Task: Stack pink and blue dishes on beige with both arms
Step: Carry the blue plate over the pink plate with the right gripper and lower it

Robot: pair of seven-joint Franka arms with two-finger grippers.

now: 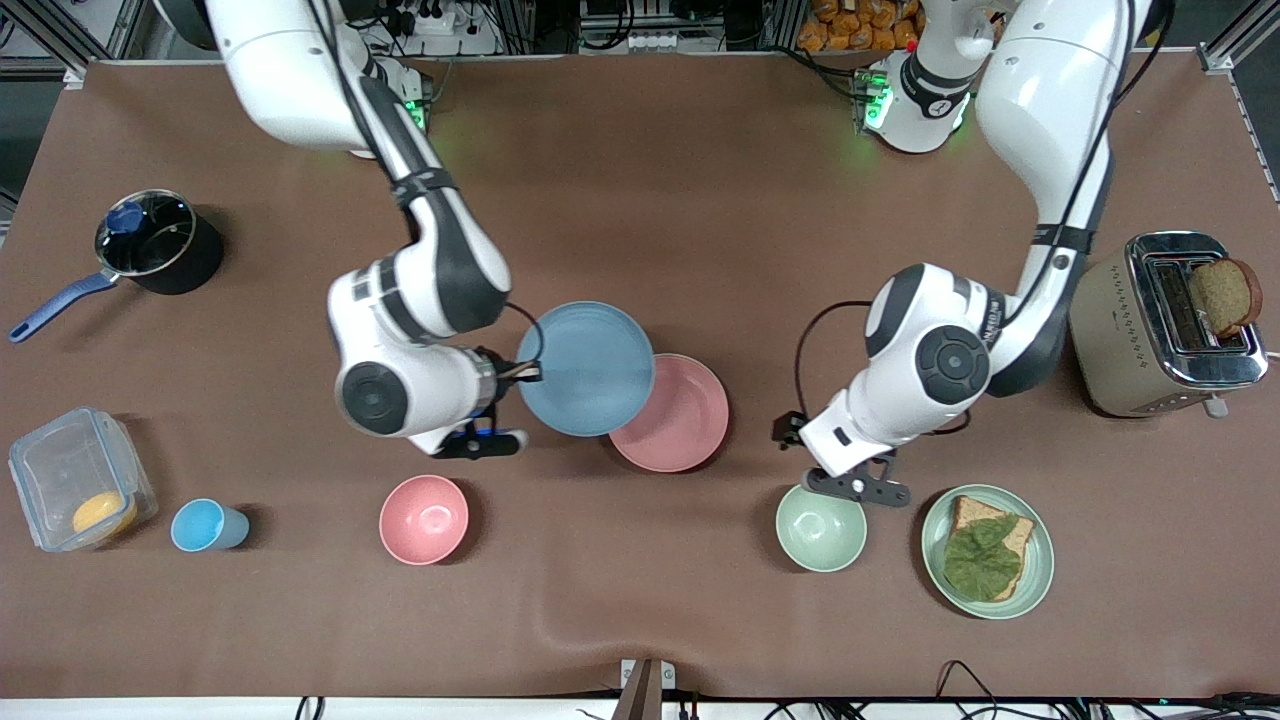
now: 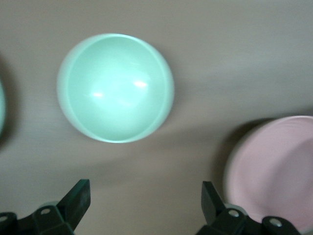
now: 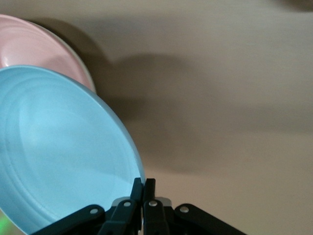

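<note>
My right gripper [image 1: 527, 373] [image 3: 145, 184] is shut on the rim of the blue plate [image 1: 585, 368] [image 3: 58, 156] and holds it level in the air. The plate partly overlaps the pink plate [image 1: 685, 425] [image 3: 34, 49] [image 2: 279, 171], which lies on the table near the middle. Under the pink plate only a thin pale rim [image 3: 85, 69] shows, which looks like the beige plate; the rest of it is hidden. Between the pink plate and a green bowl, my left gripper [image 1: 858, 488] [image 2: 146, 200] hangs open over bare table with nothing in it.
The green bowl [image 1: 821, 527] [image 2: 116, 88] sits just under the left hand, beside a pale green plate [image 1: 1040, 560] with bread and lettuce. A toaster [image 1: 1165, 325] stands at the left arm's end. A pink bowl [image 1: 424, 518], blue cup [image 1: 205, 525], plastic box [image 1: 80, 490] and pot [image 1: 150, 245] are toward the right arm's end.
</note>
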